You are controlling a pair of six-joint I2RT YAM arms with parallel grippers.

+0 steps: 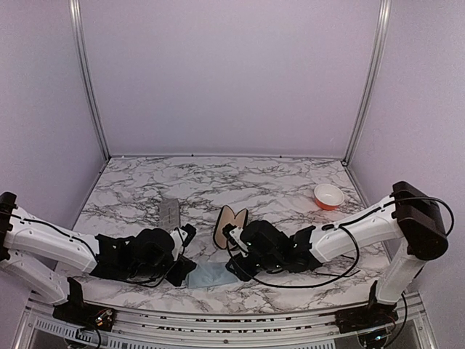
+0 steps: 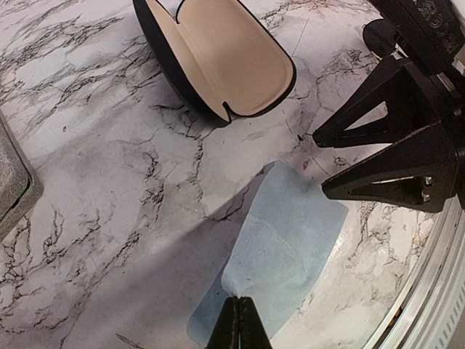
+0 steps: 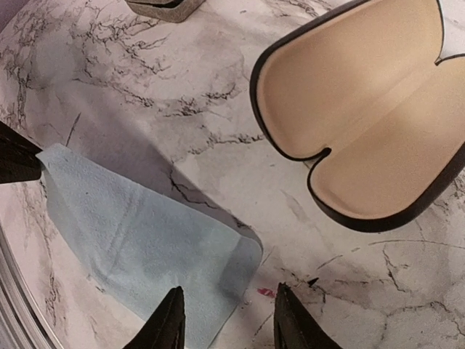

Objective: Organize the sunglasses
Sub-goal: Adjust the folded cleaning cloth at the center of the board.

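The sunglasses show in part beyond my right gripper. A light blue cloth point(image 1: 211, 275) point(image 2: 290, 233) point(image 3: 138, 233) lies flat on the marble near the front edge. My left gripper point(image 1: 187, 272) point(image 2: 240, 299) is shut on one edge of the cloth, pinching up a small fold. My right gripper point(image 1: 234, 270) point(image 3: 227, 294) stands open over the cloth's opposite corner, one finger above the cloth and the other above bare marble. A glossy black oval case point(image 1: 231, 225) point(image 2: 218, 62) point(image 3: 363, 123) lies open just beyond the cloth, its tan lining empty.
A grey rectangular case point(image 1: 170, 211) point(image 2: 11, 182) point(image 3: 163, 6) lies shut behind the left gripper. An orange and white bowl point(image 1: 328, 195) stands at the back right. The table's metal front rail point(image 2: 429, 276) runs close to the cloth.
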